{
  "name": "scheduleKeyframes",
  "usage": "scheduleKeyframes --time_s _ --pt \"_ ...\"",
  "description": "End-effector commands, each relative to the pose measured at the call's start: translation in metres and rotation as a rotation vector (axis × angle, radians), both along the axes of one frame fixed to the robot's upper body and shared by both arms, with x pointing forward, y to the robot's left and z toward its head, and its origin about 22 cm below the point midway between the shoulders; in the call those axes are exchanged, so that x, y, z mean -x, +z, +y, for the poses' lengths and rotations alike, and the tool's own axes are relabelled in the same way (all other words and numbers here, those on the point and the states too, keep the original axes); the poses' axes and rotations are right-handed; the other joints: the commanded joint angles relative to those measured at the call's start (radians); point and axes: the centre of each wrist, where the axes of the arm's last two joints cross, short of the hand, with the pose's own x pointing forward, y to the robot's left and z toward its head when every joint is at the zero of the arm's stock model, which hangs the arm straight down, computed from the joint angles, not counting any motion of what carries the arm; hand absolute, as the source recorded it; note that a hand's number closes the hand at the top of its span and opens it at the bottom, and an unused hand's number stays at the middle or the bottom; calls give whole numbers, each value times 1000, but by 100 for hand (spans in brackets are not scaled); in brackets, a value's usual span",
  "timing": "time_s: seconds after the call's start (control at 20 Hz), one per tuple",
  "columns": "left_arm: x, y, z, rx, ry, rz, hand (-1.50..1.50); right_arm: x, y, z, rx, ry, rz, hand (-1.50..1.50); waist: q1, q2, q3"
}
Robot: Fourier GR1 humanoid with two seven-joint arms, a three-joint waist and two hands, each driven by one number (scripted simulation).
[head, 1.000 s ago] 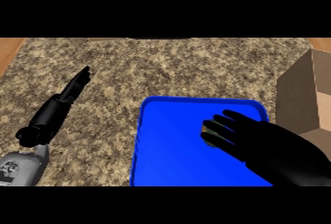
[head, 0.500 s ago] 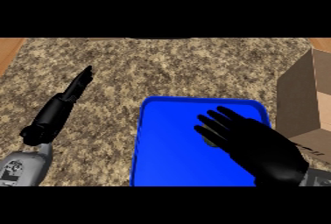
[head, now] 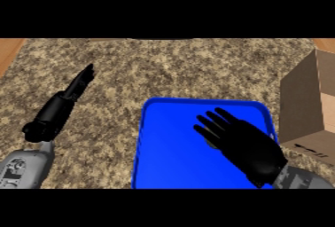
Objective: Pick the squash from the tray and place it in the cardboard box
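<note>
A blue tray [head: 170, 150] lies on the speckled counter in the lower middle of the head view. My right hand [head: 245, 148] hovers over the tray's right half, palm down, fingers straight and spread, so it is open. The hand hides most of the squash, and only a small dark patch peeks out by its fingers. The cardboard box [head: 313, 106] stands at the right edge, just beyond the tray's right rim. My left hand [head: 77, 86] rests open over the counter at the left, seen edge-on, fingers pointing away.
The speckled stone counter [head: 183, 66] stretches behind and left of the tray. Strips of wooden surface [head: 8, 48] show at the far top corners.
My right hand has shifted a little to the left over the tray, its wrist swinging inward. The left hand has hardly moved.
</note>
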Motion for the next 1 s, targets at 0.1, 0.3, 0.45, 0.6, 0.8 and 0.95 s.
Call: scheduleKeyframes --time_s 0.1,0.3,0.45,0.6,0.8,0.95 --pt "4 -6 -23 -9 8 -15 0 -17 -21 6 9 0 -4 -150 0 0 0" --pt "5 -4 9 -3 11 -5 0 -27 -25 -7 -16 6 25 -150 1 0 0" --pt "-1 -1 -8 -4 0 -3 0 -19 -26 5 22 28 48 -150 -1 0 0" --pt "1 -3 -3 -8 14 -17 0 -29 -42 3 26 -4 23 -150 -1 0 0" --pt "-4 3 -2 -6 9 -8 0 -21 -35 7 41 -38 -6 -150 -3 0 0" --pt "12 -20 5 2 -4 3 0 -34 -77 8 59 -53 6 -150 3 1 0"
